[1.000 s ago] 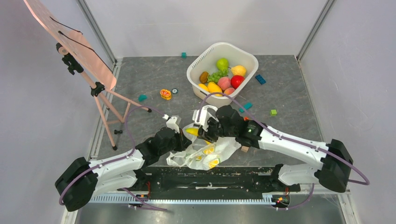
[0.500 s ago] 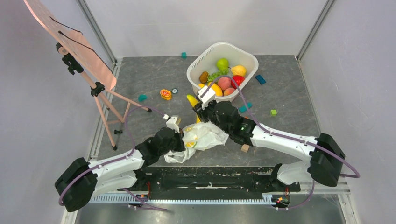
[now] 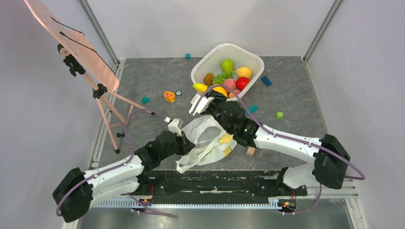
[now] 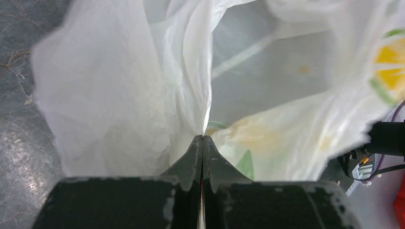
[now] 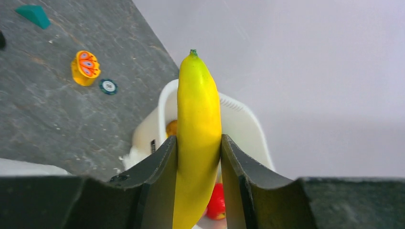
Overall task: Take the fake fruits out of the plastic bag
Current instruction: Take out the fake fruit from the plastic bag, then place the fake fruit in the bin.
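The plastic bag (image 3: 206,143) lies crumpled on the grey table between the arms, its mouth gaping and its lemon prints showing. I see no fruit inside it. My left gripper (image 3: 184,141) is shut on the bag's left edge. In the left wrist view the fingertips (image 4: 203,139) pinch the thin white film (image 4: 119,95). My right gripper (image 3: 208,92) is shut on the yellow banana (image 3: 199,87) and holds it in the air at the near left rim of the white tub (image 3: 212,52). In the right wrist view the banana (image 5: 198,119) stands upright between the jaws.
The tub holds a green apple (image 3: 227,64), a red apple (image 3: 242,82), a peach (image 3: 229,84) and other fruits. An easel (image 3: 81,47) stands at the left. An orange toy (image 3: 169,96), small coloured blocks (image 3: 279,115) and a wooden block (image 3: 250,151) lie scattered on the table.
My right gripper has drawn the banana out of the bag and carried it up to the tub's rim. The bag has spread open. The left gripper still grips the bag.
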Motion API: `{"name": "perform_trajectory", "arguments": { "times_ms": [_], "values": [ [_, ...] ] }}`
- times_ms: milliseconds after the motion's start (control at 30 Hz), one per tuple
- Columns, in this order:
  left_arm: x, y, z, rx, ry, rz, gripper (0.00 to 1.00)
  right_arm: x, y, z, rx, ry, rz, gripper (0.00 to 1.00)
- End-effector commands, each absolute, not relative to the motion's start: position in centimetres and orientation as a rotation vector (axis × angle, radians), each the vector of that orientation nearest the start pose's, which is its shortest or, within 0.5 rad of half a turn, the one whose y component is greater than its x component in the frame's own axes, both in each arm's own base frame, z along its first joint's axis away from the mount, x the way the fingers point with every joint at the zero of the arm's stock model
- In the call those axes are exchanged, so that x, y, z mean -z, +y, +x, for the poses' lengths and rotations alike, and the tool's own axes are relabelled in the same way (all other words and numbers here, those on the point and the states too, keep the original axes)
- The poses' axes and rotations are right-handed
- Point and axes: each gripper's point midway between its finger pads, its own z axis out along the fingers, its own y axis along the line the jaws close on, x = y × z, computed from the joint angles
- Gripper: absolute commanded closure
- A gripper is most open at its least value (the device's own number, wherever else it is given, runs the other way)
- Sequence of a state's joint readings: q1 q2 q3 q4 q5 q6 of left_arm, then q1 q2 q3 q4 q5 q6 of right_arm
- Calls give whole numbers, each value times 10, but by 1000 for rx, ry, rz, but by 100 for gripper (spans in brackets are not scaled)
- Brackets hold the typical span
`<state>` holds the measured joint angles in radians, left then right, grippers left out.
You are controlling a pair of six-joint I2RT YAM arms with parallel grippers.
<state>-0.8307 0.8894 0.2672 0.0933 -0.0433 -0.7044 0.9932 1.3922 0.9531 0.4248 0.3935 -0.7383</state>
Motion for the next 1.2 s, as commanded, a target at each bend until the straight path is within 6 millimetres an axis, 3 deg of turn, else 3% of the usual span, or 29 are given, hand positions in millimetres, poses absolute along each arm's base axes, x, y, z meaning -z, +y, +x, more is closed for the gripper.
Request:
{"name": "perform_trajectory", "arguments": {
  "times_ms": [0,200,333,400,600,767,933,1033,1167],
  "values": [
    [-77,-225,183,840,2198,135,98,-343,310,318,244,1078,-1002,72],
    [-77,-225,182,841,2198,140,98,-357,290,347,294,1146,-870,78],
    [-79,-226,183,846,2196,140,98,-364,277,393,192,1258,-714,82],
    [-81,-227,182,856,2196,143,98,-359,264,424,167,1332,-609,83],
    [-82,-229,180,876,2199,147,98,-348,244,488,80,1457,-391,81],
    [-85,-230,180,883,2194,151,98,-308,220,536,8,1595,-237,81],
    [-87,-229,180,873,2191,154,98,-253,200,578,-125,1764,-101,82],
    [-89,-228,181,869,2184,157,98,-219,196,591,-182,1846,-88,80],
    [-91,-227,181,862,2182,159,98,-188,192,597,-210,1901,-80,78]
  ]
}}
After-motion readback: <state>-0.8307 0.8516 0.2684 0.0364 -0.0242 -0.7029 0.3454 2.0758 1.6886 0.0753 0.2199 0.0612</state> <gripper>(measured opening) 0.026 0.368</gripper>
